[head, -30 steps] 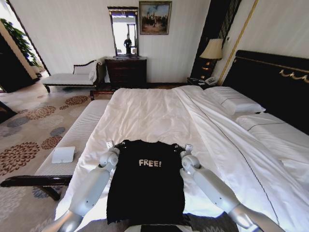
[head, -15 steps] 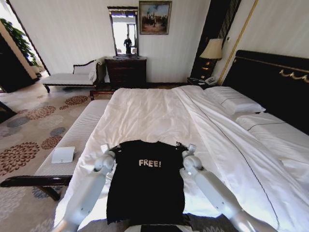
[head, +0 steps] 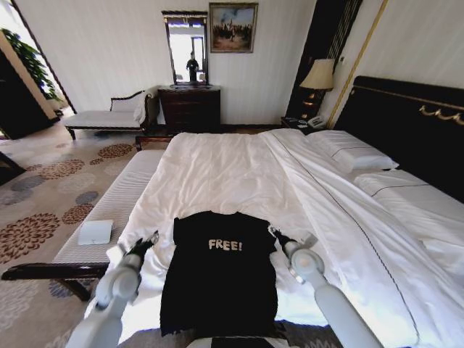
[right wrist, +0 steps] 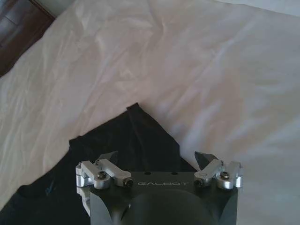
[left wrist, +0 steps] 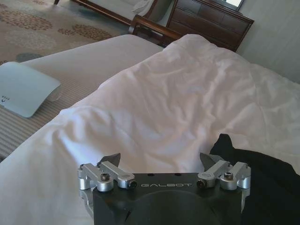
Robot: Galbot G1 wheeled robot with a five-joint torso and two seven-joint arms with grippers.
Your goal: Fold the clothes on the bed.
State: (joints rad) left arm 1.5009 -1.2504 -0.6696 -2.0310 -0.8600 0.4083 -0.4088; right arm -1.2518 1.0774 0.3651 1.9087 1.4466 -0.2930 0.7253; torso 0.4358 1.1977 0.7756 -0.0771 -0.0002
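The clothes, a black T-shirt (head: 221, 279) with white "FREE!" lettering, lie flat on the near part of the bed (head: 232, 170), collar pointing away from me. My left gripper (head: 148, 241) hovers open over the white sheet just left of the shirt's shoulder; in the left wrist view the left gripper (left wrist: 161, 159) is empty and the T-shirt (left wrist: 265, 183) lies off to one side. My right gripper (head: 279, 235) stands open at the shirt's right shoulder. Seen from the right wrist, the right gripper (right wrist: 157, 157) holds nothing above the T-shirt (right wrist: 140, 133) sleeve.
A long pale bench (head: 116, 199) runs along the bed's left side, with a small white pad (head: 96, 232) on it; the bench (left wrist: 70, 61) and pad (left wrist: 23, 89) also show from the left wrist. Pillows (head: 351, 154) and dark headboard (head: 406, 123) are at the right.
Both grippers have drawn back from the shirt's shoulders toward me and outward, the left one farther to the left. The shirt lies as before.
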